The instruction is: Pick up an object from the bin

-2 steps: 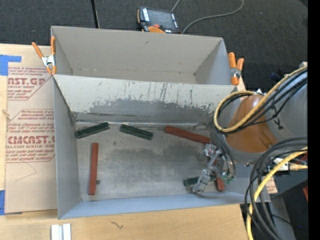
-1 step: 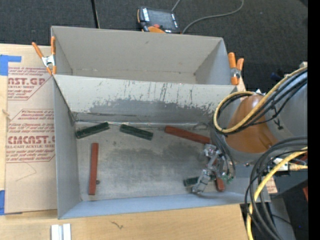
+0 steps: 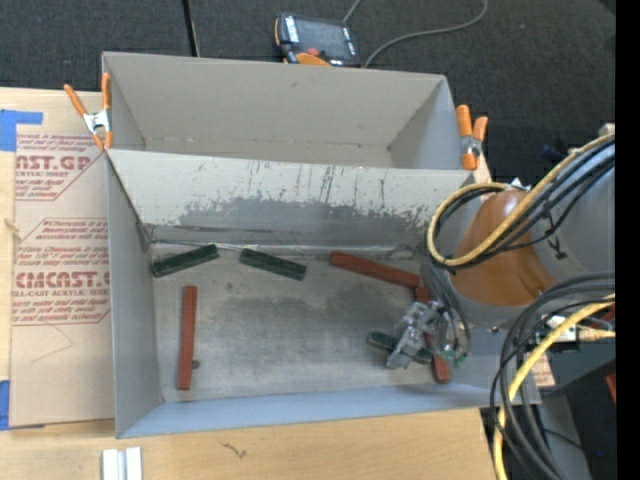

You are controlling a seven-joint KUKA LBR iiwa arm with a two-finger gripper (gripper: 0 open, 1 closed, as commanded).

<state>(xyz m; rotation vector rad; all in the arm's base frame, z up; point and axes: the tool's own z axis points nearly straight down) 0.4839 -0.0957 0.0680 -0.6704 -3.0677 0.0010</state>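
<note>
Pincer point(image 3: 412, 343) was low in near-right corner of bin point(image 3: 300, 203), by short dark green stick point(image 3: 380, 341), with red stick point(image 3: 441, 369) just beside. Clenched or released: could not tell. Judged nothing lifted yet; secure grasp and lift remained.

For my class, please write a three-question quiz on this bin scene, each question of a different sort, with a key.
1. True or false: the gripper is in the left half of the bin.
2. How many dark green sticks lie at the foot of the back wall?
3. The red-brown stick on the left lies: A) across the rim; B) flat on the floor beside the left wall; C) against the gripper.
Key: 1 false, it is near the right front corner; 2 two; 3 B.
</note>
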